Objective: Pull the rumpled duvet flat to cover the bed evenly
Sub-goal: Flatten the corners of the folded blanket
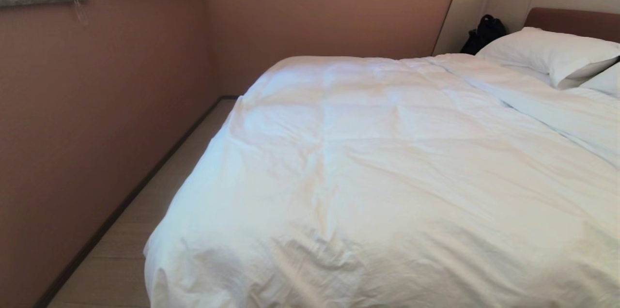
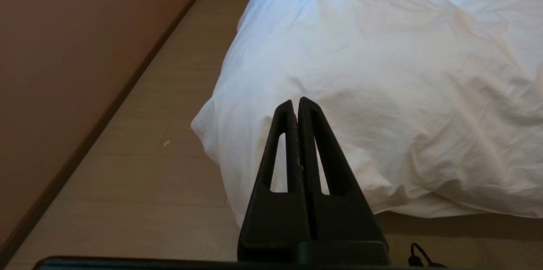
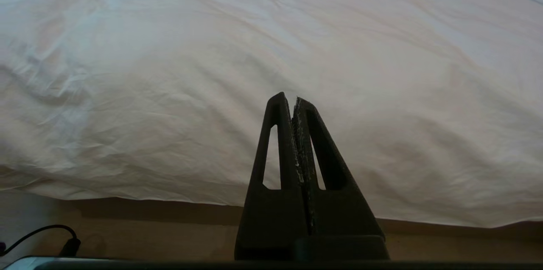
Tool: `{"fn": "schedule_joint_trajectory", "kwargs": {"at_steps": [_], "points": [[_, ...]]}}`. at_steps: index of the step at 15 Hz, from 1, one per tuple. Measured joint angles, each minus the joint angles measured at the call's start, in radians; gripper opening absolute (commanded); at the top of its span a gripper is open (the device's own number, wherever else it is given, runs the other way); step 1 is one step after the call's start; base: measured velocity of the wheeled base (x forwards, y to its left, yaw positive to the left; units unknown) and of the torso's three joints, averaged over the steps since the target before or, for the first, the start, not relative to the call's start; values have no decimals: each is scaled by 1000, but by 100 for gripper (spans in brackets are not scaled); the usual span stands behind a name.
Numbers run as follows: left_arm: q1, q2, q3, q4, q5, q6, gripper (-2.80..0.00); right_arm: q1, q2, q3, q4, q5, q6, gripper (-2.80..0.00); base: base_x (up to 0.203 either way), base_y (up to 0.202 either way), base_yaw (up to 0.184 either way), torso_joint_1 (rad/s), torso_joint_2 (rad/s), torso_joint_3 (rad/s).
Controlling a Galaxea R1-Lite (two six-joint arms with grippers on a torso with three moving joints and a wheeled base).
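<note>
1. pinkish-brown walls (image 1: pixel 97 104) and a pale wood floor (image 2: pixel 161 142) run beside the bed (image 1: pixel 571 20).
2. its duvet (image 1: pixel 387 177) lies spread across the mattress, lightly wrinkled, its near edge hanging just ahead of both grippers.
3. left gripper (image 2: pixel 296 101), fingers pressed together and empty, points at the duvet's corner.
4. right gripper (image 3: pixel 293 98), likewise closed and empty, faces the duvet's edge.
5. pillows (image 1: pixel 547 53) lie far beyond, beside a black bag (image 1: pixel 484 32).
</note>
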Motion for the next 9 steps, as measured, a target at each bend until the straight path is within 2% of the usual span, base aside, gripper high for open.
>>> {"fn": "schedule_joint_trajectory", "kwargs": {"at_steps": [9], "points": [[-1, 0, 0, 0, 0, 0, -280, -2, 0, 0, -1, 0, 0, -280, 0, 0, 0, 0, 0, 0]]}}
